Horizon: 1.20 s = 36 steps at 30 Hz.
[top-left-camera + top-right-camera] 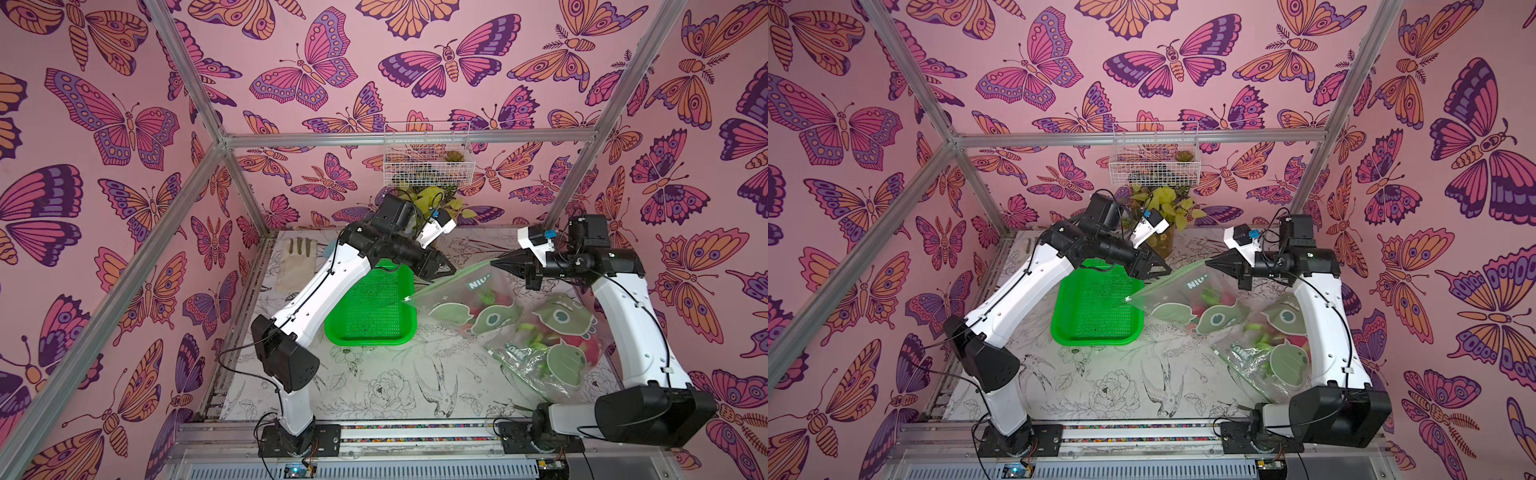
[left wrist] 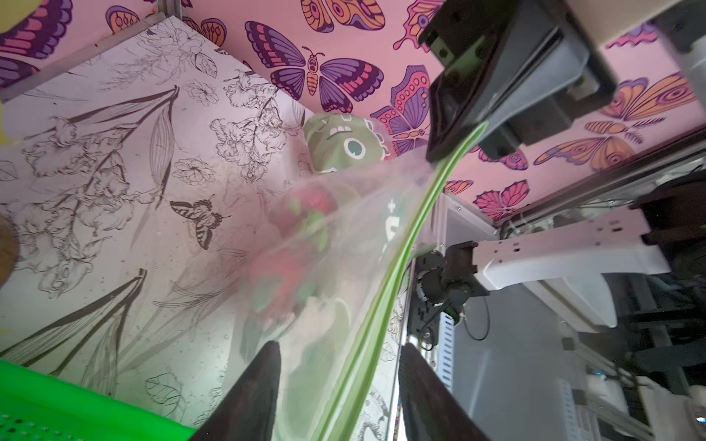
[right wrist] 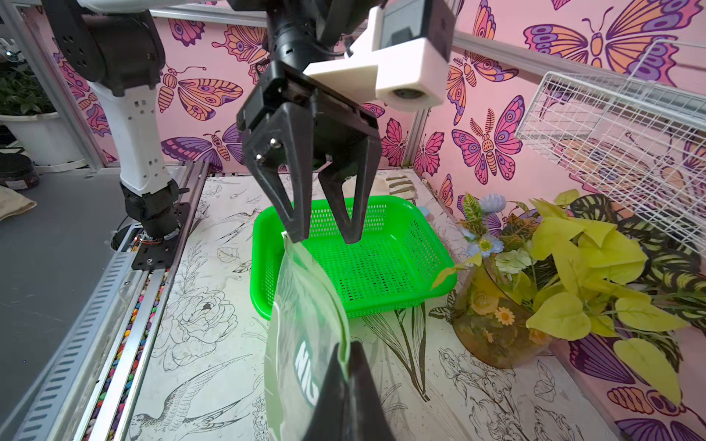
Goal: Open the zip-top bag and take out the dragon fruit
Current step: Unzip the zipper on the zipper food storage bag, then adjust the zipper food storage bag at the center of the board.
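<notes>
Pink butterfly walls enclosed a table (image 1: 374,386) printed with line-drawn flowers. In both top views the zip-top bag (image 1: 498,299) was lifted at its mouth between the two arms, and a second bag of dragon fruit lay on the table beside the right arm. The dragon fruit (image 1: 588,345) showed red and green through the film, all of it inside. Beside the bag, the green basket (image 1: 370,338) held nothing, while a wire basket (image 1: 428,166) hung on the back wall.

From the left wrist, the right gripper (image 2: 454,149) was clamped tight on one end of the green zip strip (image 2: 405,244). The strip ran down between the parted fingers of the left gripper (image 2: 342,347).

From the right wrist, those jaws stood spread, with the bag's corner at one fingertip only. To open the bag well, the left gripper would probably need to pinch a single lip just below the strip. It could then draw that lip away from the right's hold, letting the fruit's weight anchor the bag.
</notes>
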{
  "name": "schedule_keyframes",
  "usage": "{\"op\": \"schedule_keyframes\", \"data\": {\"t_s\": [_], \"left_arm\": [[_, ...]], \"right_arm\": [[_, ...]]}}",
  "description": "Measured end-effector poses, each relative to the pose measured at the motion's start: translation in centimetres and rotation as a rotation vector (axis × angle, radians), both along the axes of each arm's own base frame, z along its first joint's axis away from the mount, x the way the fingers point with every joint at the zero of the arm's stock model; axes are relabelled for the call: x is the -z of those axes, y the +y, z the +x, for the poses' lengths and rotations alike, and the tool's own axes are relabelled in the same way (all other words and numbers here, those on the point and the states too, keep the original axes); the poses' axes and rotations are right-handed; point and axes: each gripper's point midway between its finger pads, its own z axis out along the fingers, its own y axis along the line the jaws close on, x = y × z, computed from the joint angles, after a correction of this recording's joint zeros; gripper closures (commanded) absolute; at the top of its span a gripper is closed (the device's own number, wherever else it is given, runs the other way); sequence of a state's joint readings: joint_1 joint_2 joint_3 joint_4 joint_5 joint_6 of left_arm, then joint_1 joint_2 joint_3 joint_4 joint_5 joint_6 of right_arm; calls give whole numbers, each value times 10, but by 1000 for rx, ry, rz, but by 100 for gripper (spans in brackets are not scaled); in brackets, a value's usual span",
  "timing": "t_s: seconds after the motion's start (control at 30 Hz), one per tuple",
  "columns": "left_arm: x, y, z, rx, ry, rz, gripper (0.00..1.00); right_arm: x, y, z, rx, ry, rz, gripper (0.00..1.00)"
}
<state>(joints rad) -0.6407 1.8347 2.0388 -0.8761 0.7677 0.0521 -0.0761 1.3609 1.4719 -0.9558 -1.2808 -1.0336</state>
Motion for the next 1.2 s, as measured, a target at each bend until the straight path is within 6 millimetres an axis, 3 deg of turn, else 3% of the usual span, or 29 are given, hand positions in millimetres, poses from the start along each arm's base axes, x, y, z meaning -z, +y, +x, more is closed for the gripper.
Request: {"op": "schedule_keyframes", "data": {"t_s": [0.2,0.6,1.2], "left_arm": [[-4,0,-8,58,23,-25,56],[31,-6,-5,105,46,36,64],[51,-6,-19,197,56,47,62]], "right_arm": [[9,0,-2,-7,14,-4,100],[7,1,-9,-11,2,-8,100],[7,1,-12,-11,11,-7,100]]}}
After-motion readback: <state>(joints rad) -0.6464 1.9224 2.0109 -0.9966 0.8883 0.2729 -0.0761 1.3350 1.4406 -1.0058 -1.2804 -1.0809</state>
